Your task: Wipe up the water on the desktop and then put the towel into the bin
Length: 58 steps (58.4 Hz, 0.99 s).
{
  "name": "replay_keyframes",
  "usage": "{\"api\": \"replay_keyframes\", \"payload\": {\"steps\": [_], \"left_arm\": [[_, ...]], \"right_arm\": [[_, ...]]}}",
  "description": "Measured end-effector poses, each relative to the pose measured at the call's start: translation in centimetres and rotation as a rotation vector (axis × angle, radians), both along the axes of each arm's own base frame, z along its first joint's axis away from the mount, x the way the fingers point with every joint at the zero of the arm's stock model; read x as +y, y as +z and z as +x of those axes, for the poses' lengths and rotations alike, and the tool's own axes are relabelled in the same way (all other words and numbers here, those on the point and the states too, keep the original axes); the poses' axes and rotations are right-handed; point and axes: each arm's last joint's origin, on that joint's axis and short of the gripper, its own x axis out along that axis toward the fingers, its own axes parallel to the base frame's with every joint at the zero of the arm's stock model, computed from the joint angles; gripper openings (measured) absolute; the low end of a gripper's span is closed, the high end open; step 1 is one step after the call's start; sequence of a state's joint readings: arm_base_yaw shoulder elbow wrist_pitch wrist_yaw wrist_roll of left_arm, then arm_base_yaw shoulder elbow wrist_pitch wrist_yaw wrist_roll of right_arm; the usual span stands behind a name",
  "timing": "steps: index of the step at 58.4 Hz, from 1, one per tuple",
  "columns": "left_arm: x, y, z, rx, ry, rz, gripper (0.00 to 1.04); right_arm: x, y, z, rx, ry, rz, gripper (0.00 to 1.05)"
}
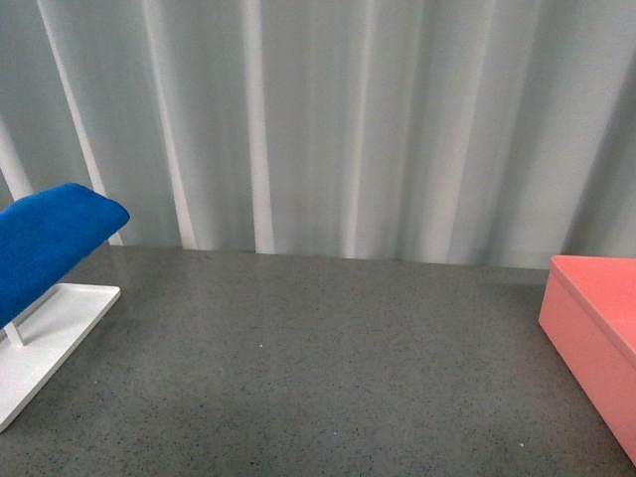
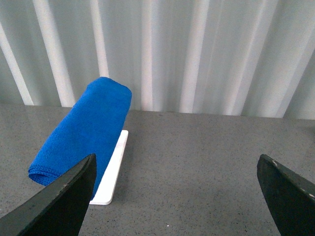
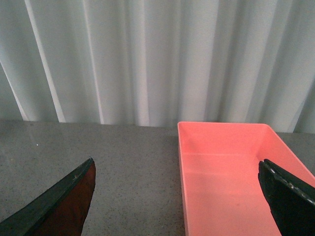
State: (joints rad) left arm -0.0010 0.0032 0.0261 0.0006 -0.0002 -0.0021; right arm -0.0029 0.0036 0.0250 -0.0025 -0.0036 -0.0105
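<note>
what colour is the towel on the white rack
Plain royal blue, no pattern. The towel shows best in the left wrist view, draped over the rack.

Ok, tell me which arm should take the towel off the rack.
Left. The towel hangs on the rack on the left, just ahead of the open left gripper; the right gripper faces the bin.

left gripper (image 2: pixel 176 160): two matte black wedge fingers (image 2: pixel 61 201), tapering to blunt tips, pale scuffed edges. right gripper (image 3: pixel 176 162): same black wedges, light specks along one edge, one inner face dark reddish.
</note>
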Motion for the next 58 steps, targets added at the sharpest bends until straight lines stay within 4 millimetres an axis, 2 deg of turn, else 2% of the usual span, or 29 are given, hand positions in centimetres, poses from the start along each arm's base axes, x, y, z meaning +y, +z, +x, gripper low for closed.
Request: {"api": "replay_keyframes", "payload": {"steps": [58], "left_arm": [[0.0,0.0,0.0,0.0,0.0,0.0,0.98]], "right_arm": [[0.0,0.01,0.0,0.0,0.0,0.0,0.98]]}}
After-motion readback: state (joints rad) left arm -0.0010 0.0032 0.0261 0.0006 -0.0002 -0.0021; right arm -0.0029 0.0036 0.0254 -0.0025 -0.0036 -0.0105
